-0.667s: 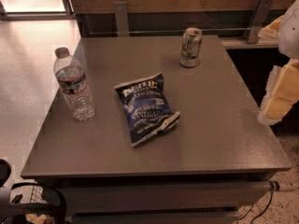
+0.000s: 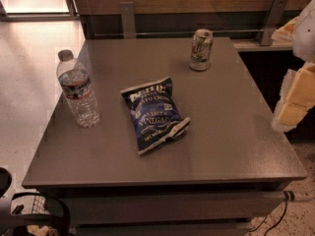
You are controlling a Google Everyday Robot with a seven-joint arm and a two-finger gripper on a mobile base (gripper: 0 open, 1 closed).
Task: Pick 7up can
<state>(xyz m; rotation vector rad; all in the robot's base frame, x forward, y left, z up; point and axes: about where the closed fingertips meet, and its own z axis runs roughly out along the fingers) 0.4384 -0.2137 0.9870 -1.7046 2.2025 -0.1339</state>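
The 7up can (image 2: pixel 201 49) stands upright near the far right corner of the grey table (image 2: pixel 231 132). It is silver-white with green lettering and a silver top. My gripper (image 2: pixel 294 100), pale yellow-white, hangs at the right edge of the view, just off the table's right side. It is well to the right of the can and nearer to me, apart from it and holding nothing that I can see.
A dark blue chip bag (image 2: pixel 155 114) lies flat in the middle of the table. A clear plastic water bottle (image 2: pixel 78 90) stands near the left edge. A wooden wall with metal brackets (image 2: pixel 127 18) runs behind the table. A cable (image 2: pixel 275 220) hangs at the front right.
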